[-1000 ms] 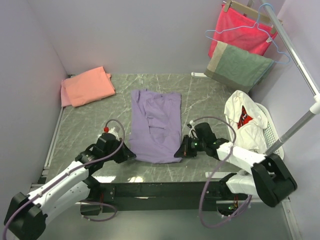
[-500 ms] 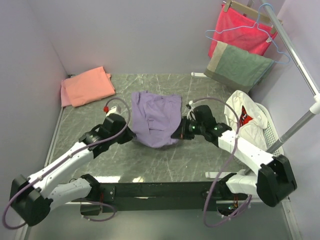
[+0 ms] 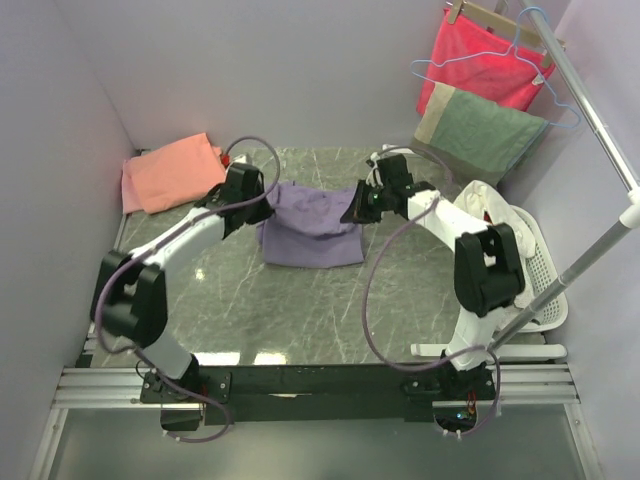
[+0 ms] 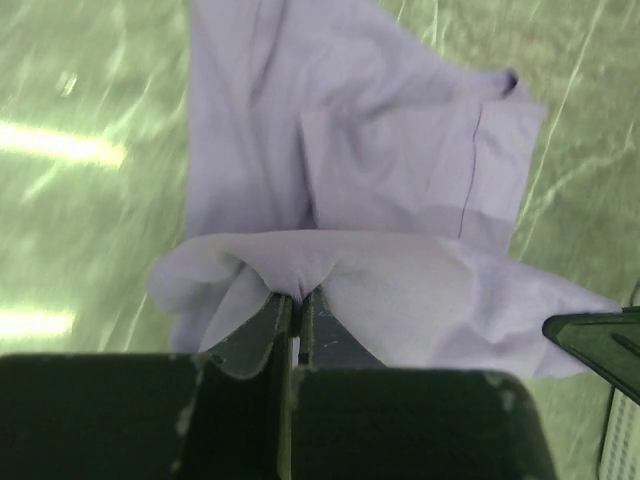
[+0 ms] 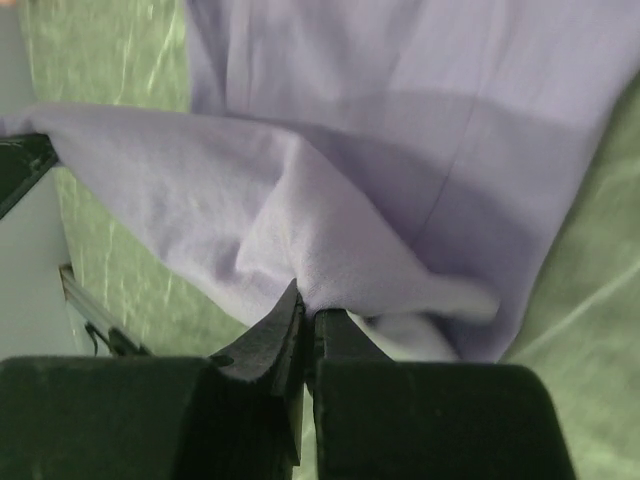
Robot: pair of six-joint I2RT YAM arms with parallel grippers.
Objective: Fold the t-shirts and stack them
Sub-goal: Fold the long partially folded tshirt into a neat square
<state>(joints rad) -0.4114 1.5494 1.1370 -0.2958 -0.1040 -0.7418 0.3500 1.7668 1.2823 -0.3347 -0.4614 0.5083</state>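
The lavender t-shirt point(image 3: 312, 232) lies folded over on itself in the middle of the marble table. My left gripper point(image 3: 262, 197) is shut on its left corner, and my right gripper point(image 3: 352, 208) is shut on its right corner, both moving towards the shirt's far end. In the left wrist view the fingers pinch a purple fold point(image 4: 296, 275). In the right wrist view the fingers pinch a purple fold too point(image 5: 320, 290). The salmon-pink t-shirt point(image 3: 172, 172) lies folded at the back left corner.
A white basket point(image 3: 540, 270) with white and red clothes stands at the right. A red cloth point(image 3: 482, 55) and a grey-green towel point(image 3: 470, 130) hang on a rack at the back right. Walls close the table on the left and back.
Both grippers are carrying the shirt's near hem away from the arm bases towards the far end, folding the shirt in half. The arms are now stretched far out.
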